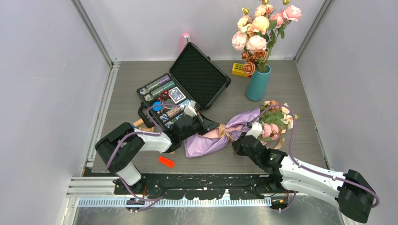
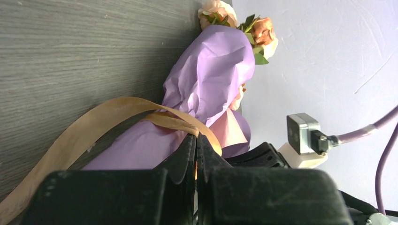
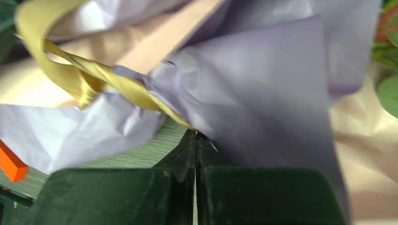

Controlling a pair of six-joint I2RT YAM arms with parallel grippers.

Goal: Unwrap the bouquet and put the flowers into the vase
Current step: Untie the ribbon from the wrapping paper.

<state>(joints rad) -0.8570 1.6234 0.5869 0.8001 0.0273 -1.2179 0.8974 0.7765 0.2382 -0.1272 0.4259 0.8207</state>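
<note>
The bouquet [image 1: 209,140] lies across the middle of the table, lilac paper over pink, tied at the waist with tan ribbon [image 1: 226,131]. Its flowers [image 1: 277,121], small pink and peach roses, point to the right. My left gripper [image 1: 206,127] comes in from the left and is shut on a ribbon strand [image 2: 108,117] beside the lilac paper [image 2: 211,70]. My right gripper [image 1: 238,139] comes in from the right, shut with a ribbon strand [image 3: 70,70] running into its tips [image 3: 195,135]. The teal vase [image 1: 258,83] stands behind and holds a big bunch of pink-cream roses [image 1: 260,26].
An open black case [image 1: 199,75] with small items in its tray sits at the back centre-left. A yellow block [image 1: 238,69] lies left of the vase. An orange block [image 1: 165,161] lies near the front edge, also visible as the orange block [image 3: 9,164].
</note>
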